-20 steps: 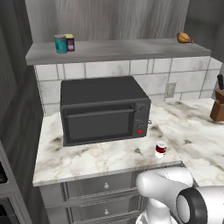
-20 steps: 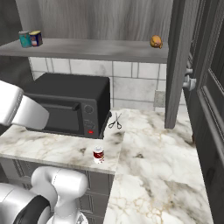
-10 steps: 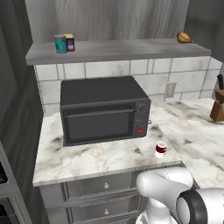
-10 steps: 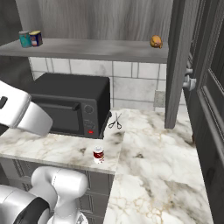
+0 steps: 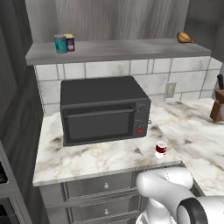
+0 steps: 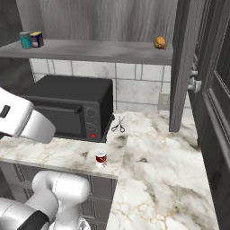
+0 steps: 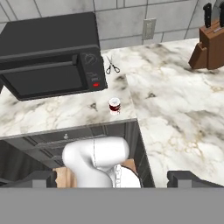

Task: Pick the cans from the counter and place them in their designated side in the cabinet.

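Black microwave [image 5: 104,109] at frame centre. Scissors [image 6: 118,124] just right of it. Knife block [image 7: 209,52] at upper right. Teal can [image 5: 60,44] upper left; brown-orange food item [image 5: 185,38] upper right. Wall outlet [image 5: 170,90] on tiles.

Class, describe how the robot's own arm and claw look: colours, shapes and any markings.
The arm is glossy white with rounded, tube-like segments and a dark ring at a joint. Another white link carries a small dark mark. The claw has two small dark tips.

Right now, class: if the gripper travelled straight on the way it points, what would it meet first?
Probably the red can near the counter edge, roughly centred ahead between the open fingers; depth is unclear.
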